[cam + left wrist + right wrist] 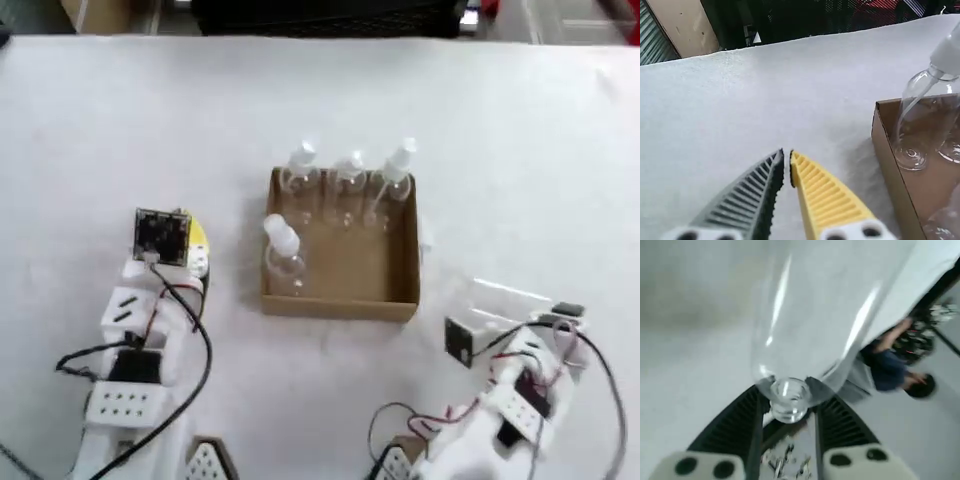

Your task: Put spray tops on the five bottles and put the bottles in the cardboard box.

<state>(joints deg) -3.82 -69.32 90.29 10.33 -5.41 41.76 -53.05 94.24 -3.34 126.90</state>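
My left claw (787,162) is narrow. Its grey and yellow fingers are nearly tip to tip with nothing between them, low over the white table (520,130). In the high view that arm sits at the lower left, well apart from the cardboard box (340,300), which stands in the middle of the frame.

Inside the box I count four bottles with spray tops on. Three stand in a row along the far wall: the first bottle (300,178), second bottle (348,182) and third bottle (393,185), left to right. A fourth bottle (283,255) stands upright against the left wall.

My right claw (788,392) is clamped on the neck of the fifth bottle (830,305), a clear one with an open, bare mouth. In the high view it is at the lower right, outside the box and just right of the box's near corner, tipped toward level. I cannot tell whether it touches the table.
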